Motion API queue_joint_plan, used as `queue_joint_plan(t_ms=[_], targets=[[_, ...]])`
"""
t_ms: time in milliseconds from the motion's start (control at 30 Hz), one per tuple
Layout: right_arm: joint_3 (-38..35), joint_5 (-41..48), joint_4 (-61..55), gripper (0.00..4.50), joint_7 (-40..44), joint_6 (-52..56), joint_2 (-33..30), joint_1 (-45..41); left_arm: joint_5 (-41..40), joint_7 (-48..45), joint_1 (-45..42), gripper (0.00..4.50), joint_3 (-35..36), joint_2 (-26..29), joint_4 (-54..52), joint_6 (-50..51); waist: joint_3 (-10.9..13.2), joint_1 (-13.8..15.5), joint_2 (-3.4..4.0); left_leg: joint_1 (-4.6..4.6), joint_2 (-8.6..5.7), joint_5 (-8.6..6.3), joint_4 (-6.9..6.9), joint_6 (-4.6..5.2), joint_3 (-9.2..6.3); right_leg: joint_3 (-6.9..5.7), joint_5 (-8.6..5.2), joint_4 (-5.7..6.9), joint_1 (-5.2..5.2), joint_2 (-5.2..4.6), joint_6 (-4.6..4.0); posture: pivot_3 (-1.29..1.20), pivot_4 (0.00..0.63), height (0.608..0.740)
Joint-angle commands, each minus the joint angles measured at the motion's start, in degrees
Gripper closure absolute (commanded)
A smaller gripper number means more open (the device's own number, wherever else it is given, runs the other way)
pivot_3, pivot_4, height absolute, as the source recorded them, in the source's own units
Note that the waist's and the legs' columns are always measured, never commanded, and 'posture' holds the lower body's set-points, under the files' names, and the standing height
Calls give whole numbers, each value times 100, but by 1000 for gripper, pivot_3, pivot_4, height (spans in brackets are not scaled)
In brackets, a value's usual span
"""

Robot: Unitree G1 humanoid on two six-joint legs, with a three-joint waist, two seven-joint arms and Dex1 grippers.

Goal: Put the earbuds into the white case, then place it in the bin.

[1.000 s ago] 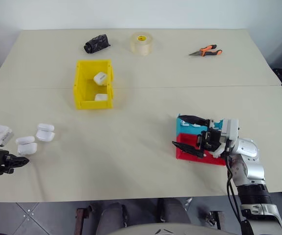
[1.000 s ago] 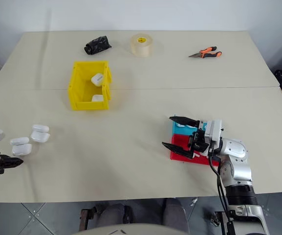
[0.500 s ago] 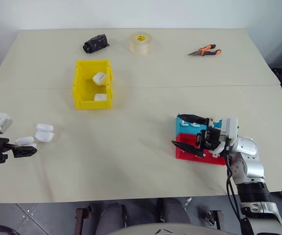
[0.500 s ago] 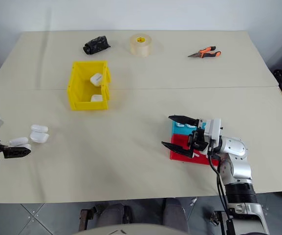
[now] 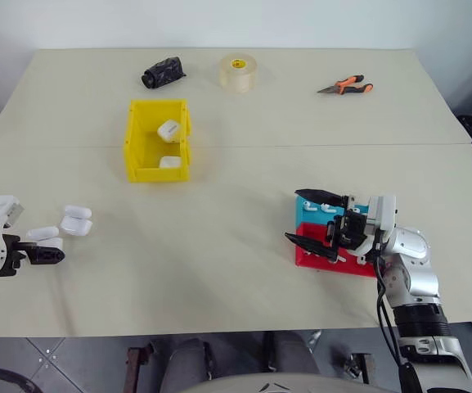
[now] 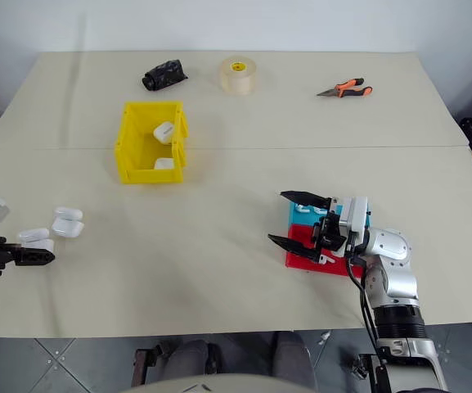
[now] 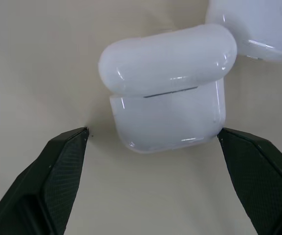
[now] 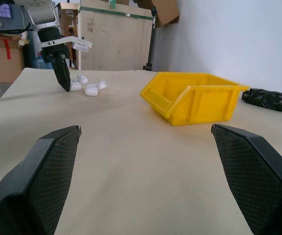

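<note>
A closed white case stands on the table between the fingers of my open left gripper, which straddles it without gripping. A second white case lies just beyond it. The yellow bin stands further back, with two white cases inside. My right gripper hangs open over the blue tray and the red tray. Small white earbuds lie on the blue tray.
A tape roll, a black bundle and orange-handled pliers lie along the far side of the table. In the right wrist view the yellow bin is ahead, and my left gripper beyond it.
My left gripper was partly closed beside the near white case. It has opened, and its fingers now stand on either side of that case. The right arm has kept still.
</note>
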Motion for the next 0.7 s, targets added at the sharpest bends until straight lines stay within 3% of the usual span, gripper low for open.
queue_joint_plan(t_ms=[33,433,533,667,700], targets=[[9,22,-188,0,-28,-54,22,18,134,205,-157,21,259,-107,10,221,0,0,-1,0,0,0,0,0,0,0,0,0,0,0,0,0,150,740],[44,1,-227,0,-109,-97,136,81,-26,580,-22,21,431,-352,-122,349,-1,-5,0,3,0,0,1,0,-2,0,0,6,0,-2,0,0,150,740],[48,-13,-232,0,-140,-115,162,86,-25,578,12,550,431,-341,-120,349,-1,-6,0,5,0,0,0,0,-1,0,0,8,0,-2,0,0,150,740],[40,-21,-219,0,-153,-131,184,75,-51,552,57,1777,380,-290,-72,349,-1,-1,0,5,-1,0,1,0,-1,0,0,8,0,-3,0,0,150,740],[37,-23,-211,0,-152,-135,187,69,-54,549,67,1794,376,-282,-68,349,-1,-1,0,5,-1,0,1,0,-1,0,0,8,1,-3,0,0,150,740]])
